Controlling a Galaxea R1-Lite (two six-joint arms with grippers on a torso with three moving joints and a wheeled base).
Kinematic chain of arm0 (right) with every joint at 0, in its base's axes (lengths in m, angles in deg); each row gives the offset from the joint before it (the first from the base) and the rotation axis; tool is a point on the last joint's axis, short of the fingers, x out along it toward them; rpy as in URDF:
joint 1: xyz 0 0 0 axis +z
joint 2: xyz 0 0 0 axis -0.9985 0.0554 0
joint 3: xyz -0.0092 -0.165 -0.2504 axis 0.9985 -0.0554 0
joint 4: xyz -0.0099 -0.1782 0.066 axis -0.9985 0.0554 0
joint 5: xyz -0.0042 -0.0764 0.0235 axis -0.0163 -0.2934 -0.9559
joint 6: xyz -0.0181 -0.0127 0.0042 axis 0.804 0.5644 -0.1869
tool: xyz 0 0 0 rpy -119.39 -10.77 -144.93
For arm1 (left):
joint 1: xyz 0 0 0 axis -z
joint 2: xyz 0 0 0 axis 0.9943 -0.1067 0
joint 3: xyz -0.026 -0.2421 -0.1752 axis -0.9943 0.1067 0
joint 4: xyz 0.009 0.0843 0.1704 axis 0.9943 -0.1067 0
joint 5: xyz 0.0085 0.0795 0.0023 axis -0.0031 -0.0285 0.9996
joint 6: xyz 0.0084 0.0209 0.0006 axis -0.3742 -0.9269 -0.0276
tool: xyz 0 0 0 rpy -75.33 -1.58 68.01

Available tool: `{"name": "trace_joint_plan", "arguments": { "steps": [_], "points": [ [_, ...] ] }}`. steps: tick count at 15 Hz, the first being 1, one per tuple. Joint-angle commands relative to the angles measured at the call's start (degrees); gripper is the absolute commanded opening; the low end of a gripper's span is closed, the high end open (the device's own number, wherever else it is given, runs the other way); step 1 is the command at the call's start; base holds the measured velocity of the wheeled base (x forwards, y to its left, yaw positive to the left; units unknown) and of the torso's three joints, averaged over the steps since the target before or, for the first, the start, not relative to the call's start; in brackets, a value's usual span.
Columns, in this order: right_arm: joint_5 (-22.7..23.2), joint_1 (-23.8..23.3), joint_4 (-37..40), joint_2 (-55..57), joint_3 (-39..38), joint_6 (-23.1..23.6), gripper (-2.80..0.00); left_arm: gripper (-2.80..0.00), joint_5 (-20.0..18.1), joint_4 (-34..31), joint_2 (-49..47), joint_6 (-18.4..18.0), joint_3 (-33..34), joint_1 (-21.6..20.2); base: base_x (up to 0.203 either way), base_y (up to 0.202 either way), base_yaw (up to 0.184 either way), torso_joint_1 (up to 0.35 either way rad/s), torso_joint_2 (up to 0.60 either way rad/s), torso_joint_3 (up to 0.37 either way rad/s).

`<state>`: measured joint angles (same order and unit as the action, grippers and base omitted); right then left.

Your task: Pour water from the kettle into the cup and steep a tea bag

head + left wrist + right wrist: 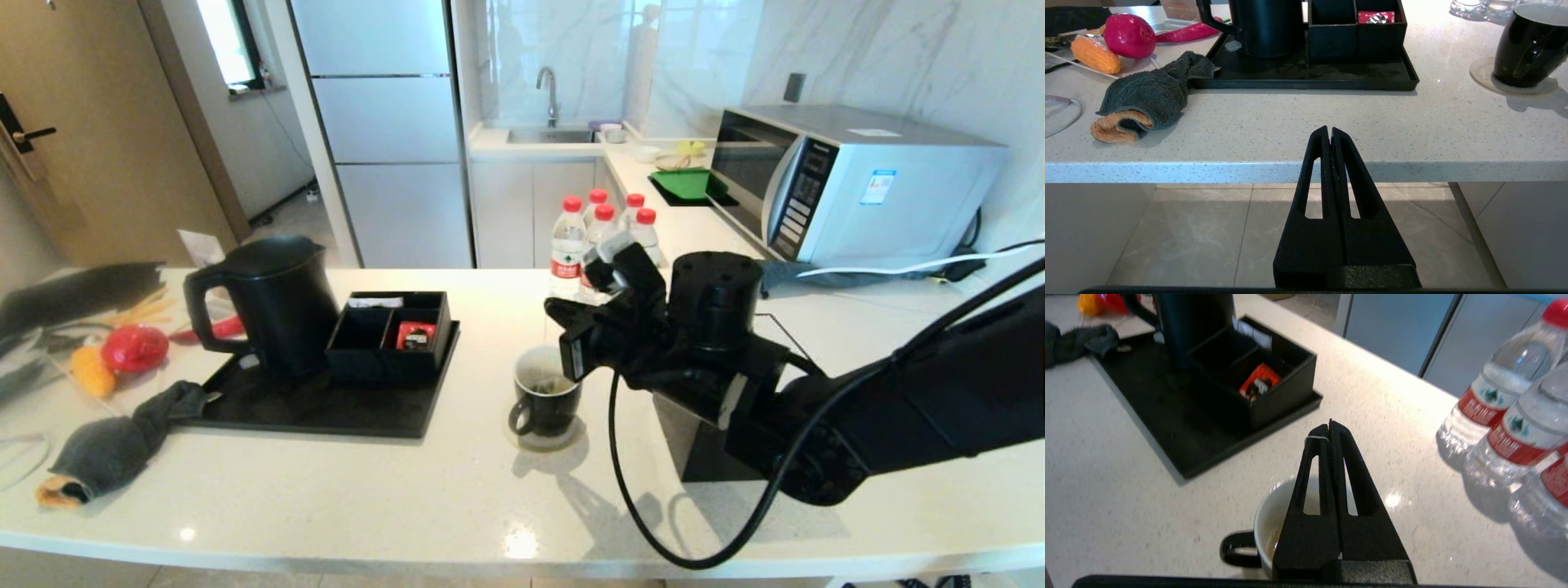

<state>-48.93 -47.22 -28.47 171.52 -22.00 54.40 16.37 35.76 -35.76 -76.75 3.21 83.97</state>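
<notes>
The black kettle (pixel 265 302) stands upright on the black tray (pixel 326 412), at the left. On a round coaster at mid-counter sits the black cup (pixel 545 400), its white inside holding pale yellowish water (pixel 1271 543). The tea bag (pixel 551 382) shows as a grey-green shape inside the cup. My right gripper (pixel 555 310) hovers just above the cup, shut on the tea bag's white string (pixel 1316 437), which loops over one finger. My left gripper (pixel 1329 130) is shut and empty, parked low in front of the counter edge.
A black compartment box (pixel 392 331) with a red packet (pixel 416 335) sits on the tray beside the kettle. Several red-capped water bottles (pixel 600 224) stand behind the cup. A black cube box (pixel 702 449) is under my right arm. A grey cloth (pixel 122 441) lies at the left.
</notes>
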Motion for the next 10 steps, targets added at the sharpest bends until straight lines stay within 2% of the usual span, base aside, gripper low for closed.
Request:
{"name": "trace_joint_plan", "arguments": {
  "steps": [1, 10],
  "points": [
    [0.0, 0.0, -1.6, 1.1, -3.1, -0.1, -2.8, -2.8, 0.0, 0.0, 0.0, 0.0, 0.0, 0.0, 0.0, 0.0, 0.0, 0.0, 0.0, 0.0],
    [-0.1, -0.1, -0.8, 1.5, 1.8, -0.2, -2.8, -2.8, 0.0, 0.0, 0.0, 0.0, 0.0, 0.0, 0.0, 0.0, 0.0, 0.0, 0.0, 0.0]
  ]
}}
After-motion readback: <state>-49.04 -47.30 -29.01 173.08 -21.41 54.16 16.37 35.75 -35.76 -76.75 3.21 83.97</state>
